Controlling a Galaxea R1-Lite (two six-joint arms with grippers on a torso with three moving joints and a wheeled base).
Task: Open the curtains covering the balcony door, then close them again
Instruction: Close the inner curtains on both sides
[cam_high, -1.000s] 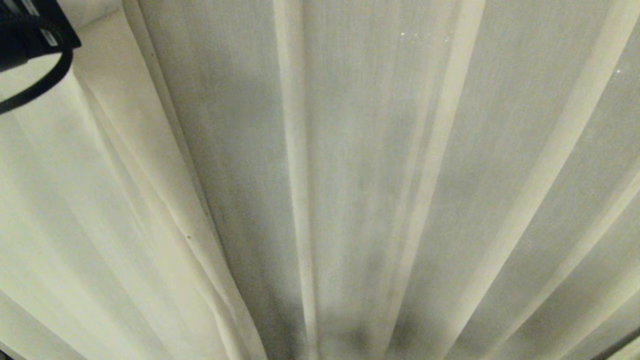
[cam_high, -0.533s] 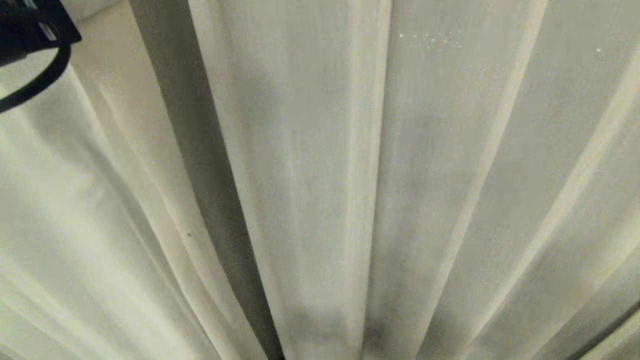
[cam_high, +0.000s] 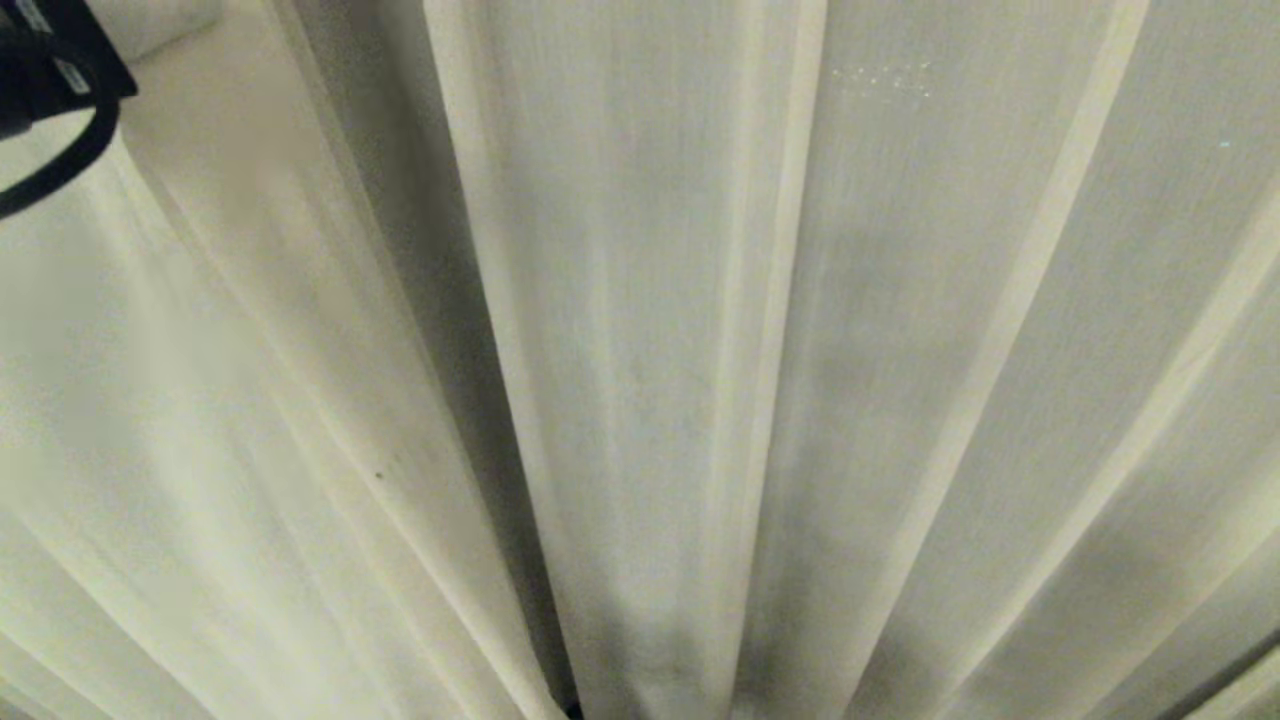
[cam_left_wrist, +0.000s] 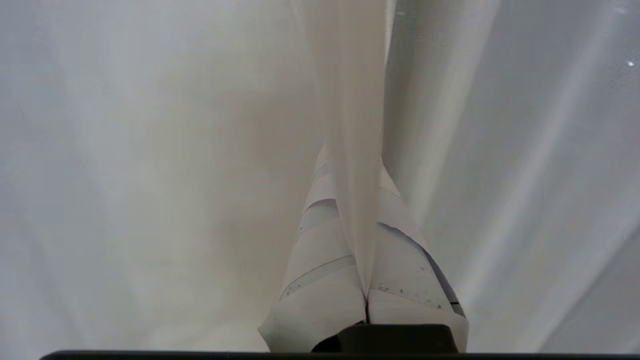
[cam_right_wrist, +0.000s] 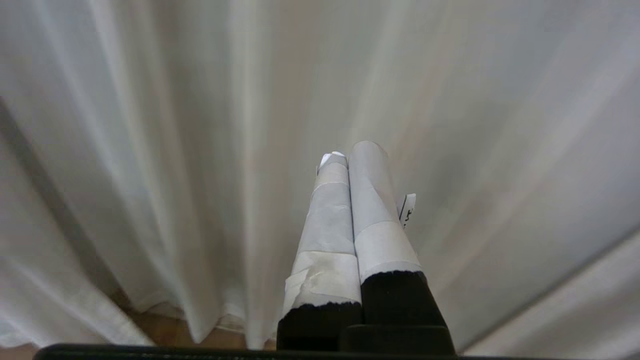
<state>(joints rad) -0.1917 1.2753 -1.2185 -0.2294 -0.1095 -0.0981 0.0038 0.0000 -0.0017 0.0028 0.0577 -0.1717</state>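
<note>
The curtains (cam_high: 650, 380) fill the head view from edge to edge, cream-beige fabric hanging in long vertical pleats that fan outward toward the top of the picture, with a darker shadowed fold running down just left of centre. The balcony door cannot be made out anywhere; the fabric covers everything in front of the robot. At the upper left corner of the head view a black part of the left arm (cam_high: 45, 60) and a looping black cable (cam_high: 60, 170) show against the cloth. In the left wrist view the left tool (cam_left_wrist: 364, 210) is clamped on a narrow fold of the curtains (cam_left_wrist: 352, 100): the two white-taped fingers (cam_left_wrist: 320, 270) press together from either side, and the pinched pleat rises straight up out of them, while looser fabric spreads out on both sides. The right tool (cam_right_wrist: 350, 155) is closed on nothing, its two taped fingers (cam_right_wrist: 327, 235) lying side by side and touching along their length, pointing at the hanging fabric but, as far as the view allows, probably just short of touching it. In that same view the lower hem of the curtains hangs just above a strip of warm brown floor (cam_right_wrist: 165, 325).
</note>
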